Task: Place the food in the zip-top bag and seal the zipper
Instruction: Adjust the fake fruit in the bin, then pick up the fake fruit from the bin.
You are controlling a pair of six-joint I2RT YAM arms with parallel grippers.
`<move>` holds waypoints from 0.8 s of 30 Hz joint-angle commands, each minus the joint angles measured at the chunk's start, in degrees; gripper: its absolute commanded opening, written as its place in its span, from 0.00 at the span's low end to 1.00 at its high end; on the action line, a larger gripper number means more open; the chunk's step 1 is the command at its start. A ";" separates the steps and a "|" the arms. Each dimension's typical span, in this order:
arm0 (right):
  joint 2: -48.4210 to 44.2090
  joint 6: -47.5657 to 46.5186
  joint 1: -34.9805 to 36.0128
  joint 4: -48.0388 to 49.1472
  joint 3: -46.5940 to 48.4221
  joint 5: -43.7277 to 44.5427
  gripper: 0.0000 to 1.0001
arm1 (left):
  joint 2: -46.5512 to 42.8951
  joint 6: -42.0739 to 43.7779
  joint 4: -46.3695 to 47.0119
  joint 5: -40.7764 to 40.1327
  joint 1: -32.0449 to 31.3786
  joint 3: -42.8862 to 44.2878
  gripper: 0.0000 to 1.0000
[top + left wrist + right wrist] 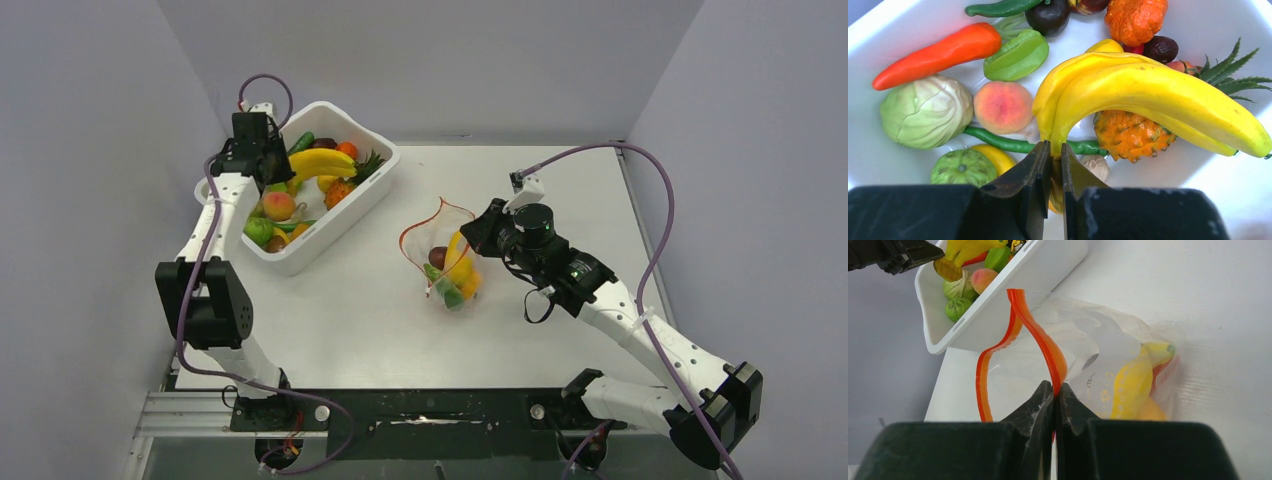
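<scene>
The clear zip-top bag (440,255) lies mid-table with its mouth open. It holds a yellow banana (1133,385), a dark plum (437,257) and a green piece (450,295). My right gripper (1054,389) is shut on the red zipper (1040,335) at the near lip and holds the mouth up; it also shows in the top view (470,232). My left gripper (1055,150) is shut on the stem of a yellow banana bunch (1148,95) over the other food. In the top view this gripper (275,172) is at the tub's left side and the bananas (322,162) are over its middle.
The white rectangular tub (372,192) stands at the back left, left of the bag. It holds several more pieces: a cabbage (925,112), a peach (1002,106), a red-orange pepper (938,52), a green starfruit (1017,56) and a pineapple (1130,135). Grey walls enclose the table.
</scene>
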 commanded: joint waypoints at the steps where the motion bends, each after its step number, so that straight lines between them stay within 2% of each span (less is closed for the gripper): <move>1: -1.20 0.76 0.39 4.73 0.86 0.03 0.00 | -6.34 -0.21 3.24 -1.92 0.41 -2.28 0.00; 7: -0.88 1.66 0.89 5.88 0.27 -0.58 0.00 | -4.85 -0.16 6.52 -2.40 0.82 -7.46 0.00; 15: -1.16 1.49 1.45 6.31 -0.11 -0.38 0.00 | 0.89 0.98 4.99 -1.47 1.02 -7.06 0.00; 16: -1.34 1.49 1.47 6.55 -0.32 -0.24 0.00 | 1.70 0.98 4.22 -0.69 1.02 -6.86 0.02; 20: -1.49 1.41 1.44 6.93 -0.69 -0.22 0.00 | 3.89 0.90 2.21 2.00 1.02 -6.54 0.20; 24: -1.31 1.40 1.45 7.61 -1.27 -0.81 0.00 | 3.80 0.46 3.81 4.46 1.02 -7.99 0.33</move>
